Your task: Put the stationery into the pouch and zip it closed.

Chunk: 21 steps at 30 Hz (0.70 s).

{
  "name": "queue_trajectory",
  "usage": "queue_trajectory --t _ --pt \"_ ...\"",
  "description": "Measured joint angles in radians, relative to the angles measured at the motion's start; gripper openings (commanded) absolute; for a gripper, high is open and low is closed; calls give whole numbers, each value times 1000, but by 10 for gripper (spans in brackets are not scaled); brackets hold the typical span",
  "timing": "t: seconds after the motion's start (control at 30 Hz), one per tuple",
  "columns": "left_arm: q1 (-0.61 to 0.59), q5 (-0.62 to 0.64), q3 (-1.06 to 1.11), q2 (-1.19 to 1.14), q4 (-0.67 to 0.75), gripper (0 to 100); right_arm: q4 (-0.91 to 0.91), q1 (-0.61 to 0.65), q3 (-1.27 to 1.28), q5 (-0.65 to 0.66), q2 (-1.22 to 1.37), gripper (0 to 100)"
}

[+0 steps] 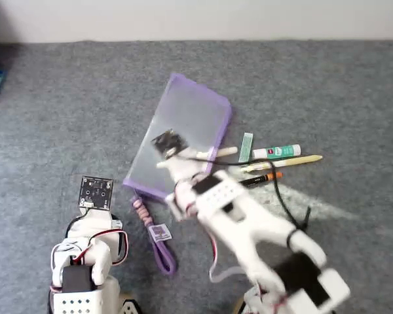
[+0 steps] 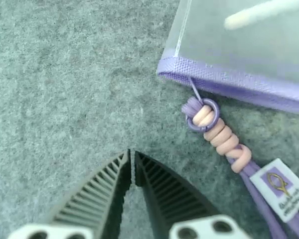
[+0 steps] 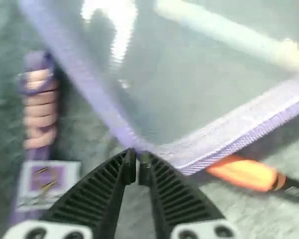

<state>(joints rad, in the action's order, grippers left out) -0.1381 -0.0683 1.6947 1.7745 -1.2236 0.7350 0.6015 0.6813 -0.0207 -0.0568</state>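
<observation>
Left gripper (image 2: 131,160) hangs over the grey bench (image 1: 46,104) at about 7 o'clock from the pouch (image 1: 190,121), fingers closed on nothing. The pouch lies flat mid-bench, and its purple strap (image 1: 154,235) (with the pink coil) trails off toward 6 o'clock. Right gripper (image 3: 135,162) has its fingers closed too, tips right at the pouch's purple hem; can't tell if any fabric is pinched. A pale stick (image 3: 224,32) shows through the clear wall. At the pouch's 3 o'clock, out on the bench: green eraser (image 1: 246,147), glue stick (image 1: 277,152), yellow pencil (image 1: 285,161), orange pen (image 1: 262,177).
</observation>
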Motion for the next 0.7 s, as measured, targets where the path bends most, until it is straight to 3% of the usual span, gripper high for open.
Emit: queue_trajectory --t 0.17,0.3,0.47,0.6,0.7 --pt "0 0 0 0 0 14 -63 -255 -199 133 173 10" --pt "0 0 0 0 0 14 52 -338 -377 157 210 15" --pt "0 0 0 0 0 14 377 -279 -571 132 216 15" --pt "0 0 0 0 0 14 598 -170 -654 -6 219 15" --pt "0 0 0 0 0 14 654 -83 -666 -124 219 16"
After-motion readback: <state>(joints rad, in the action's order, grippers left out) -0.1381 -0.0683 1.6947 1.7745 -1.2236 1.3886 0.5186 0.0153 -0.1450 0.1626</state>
